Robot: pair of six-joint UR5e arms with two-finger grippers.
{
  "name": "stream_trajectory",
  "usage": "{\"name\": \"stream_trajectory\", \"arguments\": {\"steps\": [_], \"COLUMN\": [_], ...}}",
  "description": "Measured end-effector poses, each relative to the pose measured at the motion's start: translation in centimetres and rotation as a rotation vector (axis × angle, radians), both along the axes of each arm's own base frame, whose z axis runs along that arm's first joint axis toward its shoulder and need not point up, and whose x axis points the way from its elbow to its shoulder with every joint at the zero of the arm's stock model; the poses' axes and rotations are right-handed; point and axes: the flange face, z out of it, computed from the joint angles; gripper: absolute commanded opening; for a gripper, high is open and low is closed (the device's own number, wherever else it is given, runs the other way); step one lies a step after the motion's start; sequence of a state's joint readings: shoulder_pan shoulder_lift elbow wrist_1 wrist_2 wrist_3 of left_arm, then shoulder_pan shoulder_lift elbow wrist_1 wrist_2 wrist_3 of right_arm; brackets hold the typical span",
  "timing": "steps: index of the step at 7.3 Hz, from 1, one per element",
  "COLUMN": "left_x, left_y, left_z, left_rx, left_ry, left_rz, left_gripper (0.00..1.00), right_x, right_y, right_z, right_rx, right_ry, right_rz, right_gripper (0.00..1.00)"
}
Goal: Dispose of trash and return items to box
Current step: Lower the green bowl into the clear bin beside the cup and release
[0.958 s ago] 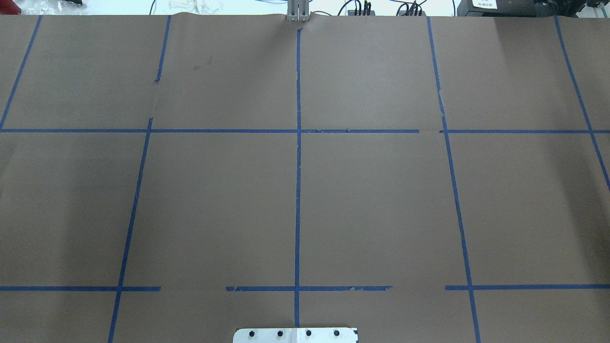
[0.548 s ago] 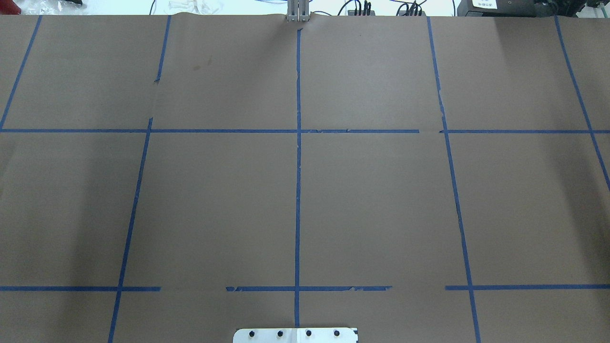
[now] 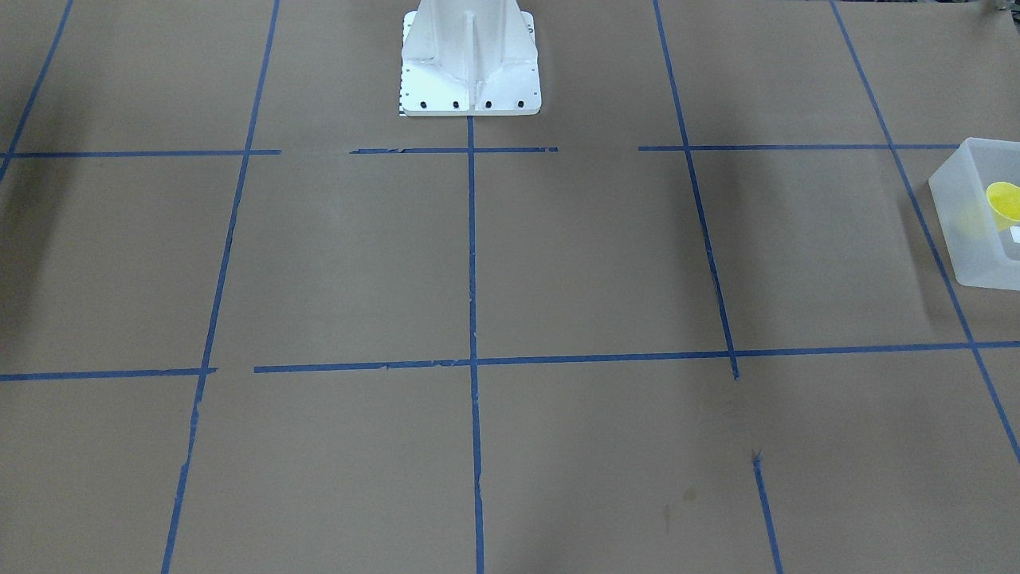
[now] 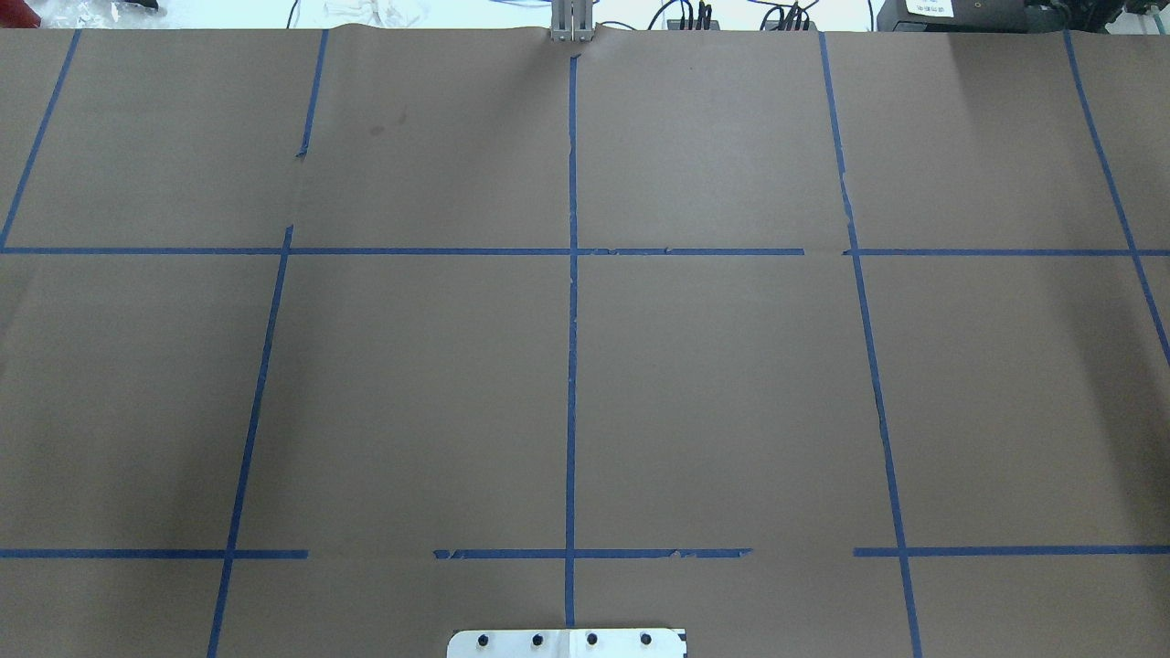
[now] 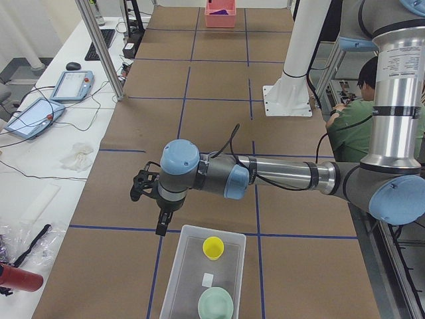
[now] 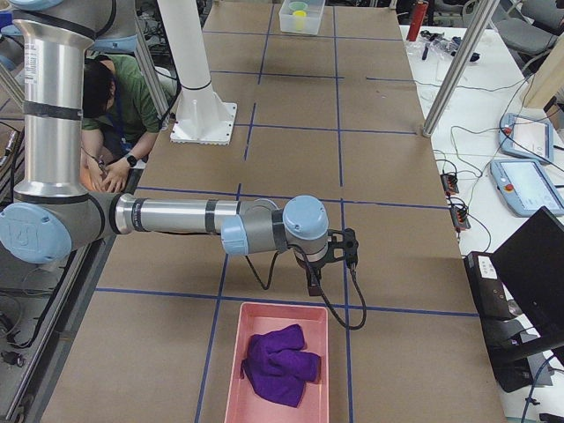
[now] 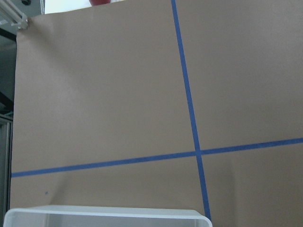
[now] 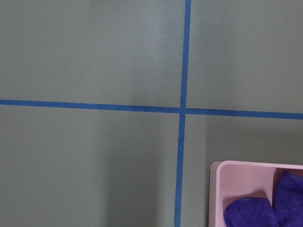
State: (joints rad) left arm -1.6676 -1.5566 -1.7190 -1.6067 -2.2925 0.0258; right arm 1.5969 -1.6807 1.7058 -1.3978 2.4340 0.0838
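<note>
The frosted white box (image 5: 189, 266) stands at the table's left end. It holds the yellow cup (image 5: 213, 247) and the pale green bowl (image 5: 216, 304), with a small white label between them. The box (image 3: 964, 215) and the cup (image 3: 1006, 201) also show at the right edge of the front view, and the box rim (image 7: 104, 213) shows in the left wrist view. My left gripper (image 5: 161, 226) hangs above the table just beyond the box's end. My right gripper (image 6: 311, 285) hangs just beyond the pink bin (image 6: 231, 370). I cannot tell whether either gripper is open or shut.
The pink bin holds a purple cloth (image 6: 280, 363); both also show in the right wrist view, the bin (image 8: 236, 182) and the cloth (image 8: 255, 213). The robot's white base (image 3: 468, 64) stands at the table's middle edge. One person sits behind the robot. Brown paper with blue tape lines covers the table.
</note>
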Motion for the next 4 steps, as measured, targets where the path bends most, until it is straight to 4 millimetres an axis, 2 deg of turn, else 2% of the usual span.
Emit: {"name": "stream_trajectory", "arguments": {"steps": [2, 4], "left_x": [1.4, 4.9], "left_y": [0.5, 0.1], "left_z": [0.7, 1.8], "left_rx": [-0.094, -0.122], "left_ry": [0.011, 0.011], "left_rz": [0.028, 0.099], "left_gripper": [1.00, 1.00], "right_x": [0.0, 0.0], "right_y": [0.0, 0.0], "right_z": [0.0, -0.1], "right_rx": [-0.001, -0.001], "right_ry": [-0.004, -0.006], "right_rz": [-0.001, -0.001], "right_gripper": [1.00, 1.00]}}
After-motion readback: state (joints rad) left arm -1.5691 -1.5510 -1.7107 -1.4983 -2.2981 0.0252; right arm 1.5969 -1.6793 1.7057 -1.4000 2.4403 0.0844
